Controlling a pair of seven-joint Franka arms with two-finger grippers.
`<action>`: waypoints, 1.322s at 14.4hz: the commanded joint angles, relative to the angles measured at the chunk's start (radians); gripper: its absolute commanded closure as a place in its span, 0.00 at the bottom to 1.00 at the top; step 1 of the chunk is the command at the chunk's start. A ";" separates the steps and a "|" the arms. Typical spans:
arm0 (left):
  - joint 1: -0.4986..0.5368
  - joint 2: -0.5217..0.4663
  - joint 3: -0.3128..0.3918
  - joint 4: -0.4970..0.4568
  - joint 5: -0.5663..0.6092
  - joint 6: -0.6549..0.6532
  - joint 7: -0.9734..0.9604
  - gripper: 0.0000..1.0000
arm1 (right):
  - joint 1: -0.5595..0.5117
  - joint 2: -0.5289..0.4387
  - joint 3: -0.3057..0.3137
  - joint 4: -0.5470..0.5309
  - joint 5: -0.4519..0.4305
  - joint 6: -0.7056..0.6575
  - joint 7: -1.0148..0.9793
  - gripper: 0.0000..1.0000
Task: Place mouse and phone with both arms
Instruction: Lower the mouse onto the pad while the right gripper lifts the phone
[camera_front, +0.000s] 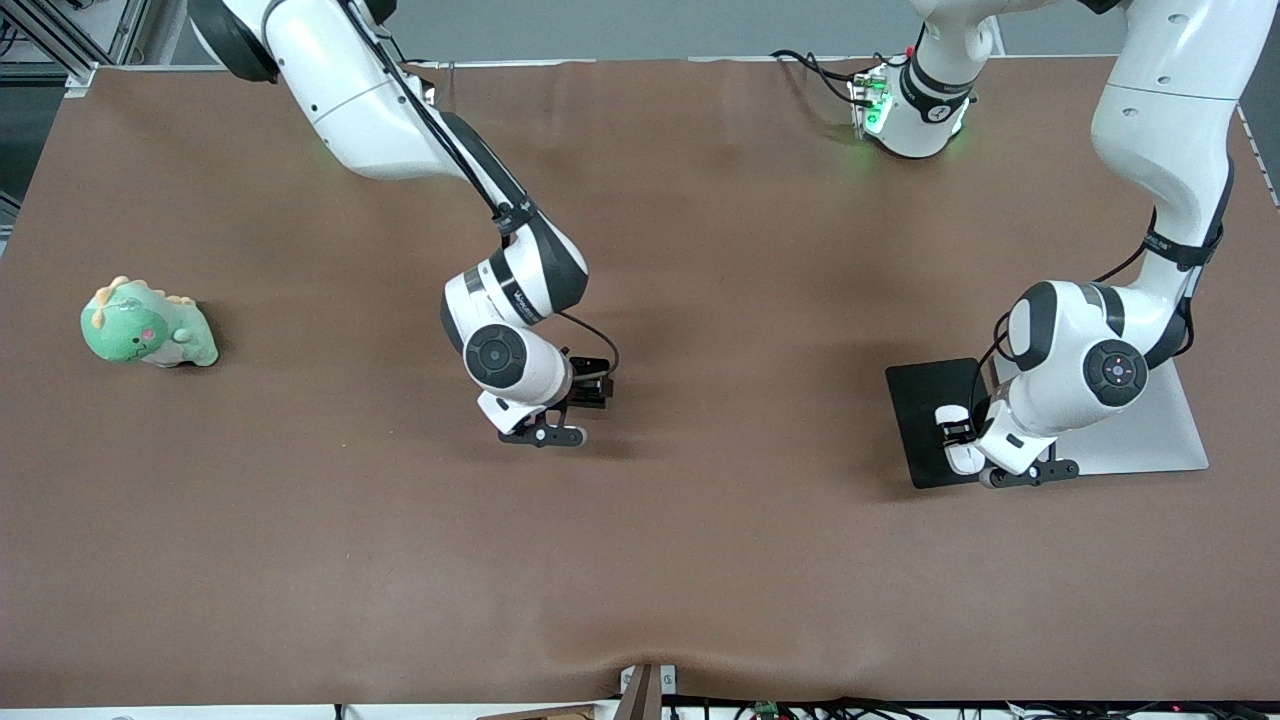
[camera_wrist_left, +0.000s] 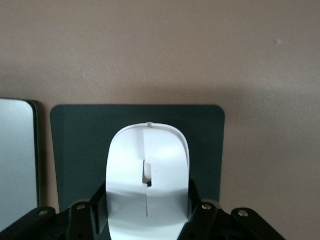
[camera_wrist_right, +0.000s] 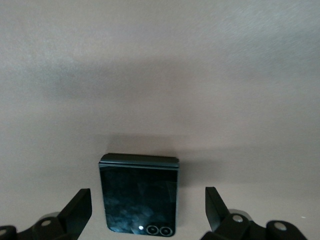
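The white mouse (camera_wrist_left: 148, 150) sits between my left gripper's (camera_wrist_left: 147, 212) fingers, which press on its two sides. In the front view the left gripper (camera_front: 960, 437) holds the mouse (camera_front: 963, 457) low over the dark pad (camera_front: 922, 400), at the left arm's end of the table. The black folded phone (camera_wrist_right: 139, 195) lies flat on the brown table. My right gripper (camera_wrist_right: 147, 197) hangs open over it, one finger on each side with a gap to the phone. In the front view the right gripper (camera_front: 590, 388) is low over the table's middle and hides most of the phone.
A silver slab (camera_front: 1165, 440) lies beside the dark pad (camera_wrist_left: 80, 150) and shows in the left wrist view (camera_wrist_left: 17, 160). A green plush dinosaur (camera_front: 147, 325) stands at the right arm's end of the table. The left arm's base (camera_front: 915, 110) stands at the table's top edge.
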 joint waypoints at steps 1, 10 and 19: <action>0.001 -0.025 -0.002 -0.042 0.024 0.018 -0.021 0.60 | 0.026 0.039 -0.008 0.042 -0.002 -0.009 0.036 0.00; 0.004 -0.005 0.000 -0.048 0.024 0.022 0.024 0.59 | 0.061 0.067 -0.015 0.039 -0.026 0.030 0.039 0.00; 0.009 0.012 0.003 -0.046 0.024 0.029 0.068 0.57 | -0.017 0.055 -0.014 0.167 -0.026 -0.325 0.060 1.00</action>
